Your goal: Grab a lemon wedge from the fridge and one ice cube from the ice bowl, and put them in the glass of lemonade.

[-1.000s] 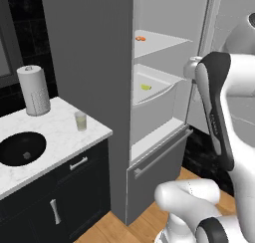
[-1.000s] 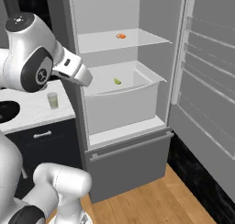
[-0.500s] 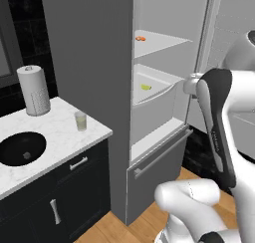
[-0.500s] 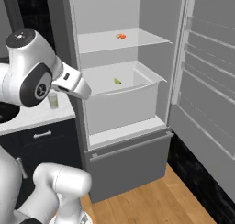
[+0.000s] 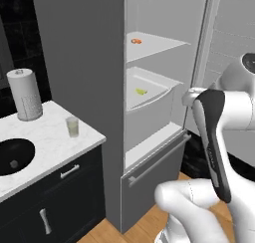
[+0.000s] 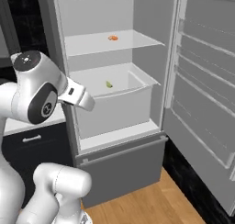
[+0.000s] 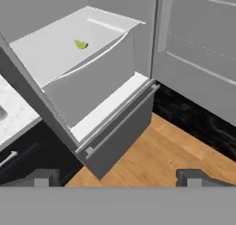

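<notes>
Hand view puts your gripper (image 7: 119,178) nearest, fingers spread wide and holding nothing, so carry it over the front wall of the white drawer (image 7: 99,74) in the fridge (image 5: 94,62) and come down on the lemon wedge (image 7: 81,44) from above. You have one yellow wedge in that drawer, one orange piece (image 6: 112,37) on the shelf above, and one glass of lemonade (image 5: 72,126) on the counter.

Tall plain grey fridge (image 6: 119,172): grey outside, white shelves and drawer inside. Tiny orange-yellow wedge (image 6: 112,37) on upper shelf. Small yellow-green piece (image 7: 81,44) in white drawer. Small clear glass tumbler (image 5: 72,126): pale yellow-green liquid. White marble-veined surface (image 5: 50,137). Black round bowl (image 5: 12,156). White paper-towel roll (image 5: 27,94). Dark low cabinets (image 5: 55,197), grey handles. Warm wood-plank floor (image 7: 161,155).
</notes>
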You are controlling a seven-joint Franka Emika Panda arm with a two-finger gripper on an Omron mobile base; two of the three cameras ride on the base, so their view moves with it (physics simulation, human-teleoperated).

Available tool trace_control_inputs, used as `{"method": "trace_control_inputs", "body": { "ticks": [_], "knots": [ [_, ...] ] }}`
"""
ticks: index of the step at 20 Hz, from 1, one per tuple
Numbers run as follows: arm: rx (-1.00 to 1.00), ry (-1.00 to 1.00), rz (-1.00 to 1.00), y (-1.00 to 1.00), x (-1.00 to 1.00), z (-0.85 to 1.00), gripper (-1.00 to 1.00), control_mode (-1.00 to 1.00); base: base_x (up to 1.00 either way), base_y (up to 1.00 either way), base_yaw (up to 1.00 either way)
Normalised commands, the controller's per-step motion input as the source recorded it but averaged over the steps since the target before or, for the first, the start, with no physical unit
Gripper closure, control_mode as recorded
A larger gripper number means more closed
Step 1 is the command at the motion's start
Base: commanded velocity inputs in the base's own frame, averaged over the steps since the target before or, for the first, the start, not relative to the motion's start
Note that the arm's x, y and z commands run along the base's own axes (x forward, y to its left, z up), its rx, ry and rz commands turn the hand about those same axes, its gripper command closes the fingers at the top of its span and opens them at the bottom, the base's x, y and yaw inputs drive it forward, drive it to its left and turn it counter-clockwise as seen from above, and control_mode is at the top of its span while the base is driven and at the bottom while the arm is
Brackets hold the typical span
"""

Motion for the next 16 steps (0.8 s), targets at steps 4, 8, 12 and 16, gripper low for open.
{"method": "trace_control_inputs", "body": {
  "ticks": [4, 8, 12, 16],
  "knots": [
    [0.0, 0.0, 0.0, 0.0, 0.0, 0.0, -1.0, 1.0, 0.81, -0.74, 0.23],
    [0.0, 0.0, 0.0, 0.0, 0.0, 0.0, -1.0, 1.0, 0.54, -0.49, 0.34],
    [0.0, 0.0, 0.0, 0.0, 0.0, 0.0, -1.0, 1.0, 0.12, -0.26, 0.45],
    [0.0, 0.0, 0.0, 0.0, 0.0, 0.0, -1.0, 1.0, 0.36, -0.26, 0.51]
  ]
}}
